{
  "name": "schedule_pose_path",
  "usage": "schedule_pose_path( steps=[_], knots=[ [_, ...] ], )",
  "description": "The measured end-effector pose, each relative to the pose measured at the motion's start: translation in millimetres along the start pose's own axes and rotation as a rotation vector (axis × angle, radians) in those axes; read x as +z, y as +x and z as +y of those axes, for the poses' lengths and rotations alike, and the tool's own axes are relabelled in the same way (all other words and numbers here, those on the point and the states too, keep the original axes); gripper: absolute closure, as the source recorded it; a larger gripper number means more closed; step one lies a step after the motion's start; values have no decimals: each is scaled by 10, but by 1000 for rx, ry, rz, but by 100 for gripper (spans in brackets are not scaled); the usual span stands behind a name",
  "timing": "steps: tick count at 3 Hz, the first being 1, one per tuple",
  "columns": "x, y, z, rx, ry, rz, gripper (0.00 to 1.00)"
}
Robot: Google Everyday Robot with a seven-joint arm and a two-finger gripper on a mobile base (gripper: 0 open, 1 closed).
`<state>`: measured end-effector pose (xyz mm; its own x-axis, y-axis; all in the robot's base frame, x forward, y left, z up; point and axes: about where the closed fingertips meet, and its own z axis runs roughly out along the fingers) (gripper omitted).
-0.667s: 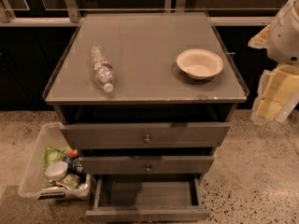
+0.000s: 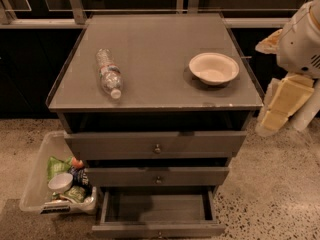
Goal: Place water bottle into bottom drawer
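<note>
The water bottle (image 2: pixel 109 74) lies on its side on the left half of the grey cabinet top (image 2: pixel 160 39), white cap toward the front edge. The bottom drawer (image 2: pixel 157 208) is pulled out below the other two, and its shallow grey tray has nothing in it. My gripper (image 2: pixel 282 104) hangs beside the cabinet's right side, level with the front right corner. It is far from the bottle and holds nothing that I can see.
A white bowl (image 2: pixel 214 68) sits on the right half of the cabinet top. The top drawer (image 2: pixel 156 145) and middle drawer (image 2: pixel 158 176) are slightly pulled out. A clear bin (image 2: pixel 35 184) of snack items stands on the floor at the left. Windows line the back.
The arm at the right has drifted slightly left toward the cabinet. The bottle, the bowl and the drawers have not moved.
</note>
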<state>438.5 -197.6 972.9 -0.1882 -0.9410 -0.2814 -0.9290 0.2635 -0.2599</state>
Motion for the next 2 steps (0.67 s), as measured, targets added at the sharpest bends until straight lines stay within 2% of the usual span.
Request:
schedule_pose_path(
  steps=[1, 2],
  knots=[
    [234, -619, 73, -72, -47, -155, 0],
    [398, -1290, 45, -147, -94, -264, 0]
  ],
)
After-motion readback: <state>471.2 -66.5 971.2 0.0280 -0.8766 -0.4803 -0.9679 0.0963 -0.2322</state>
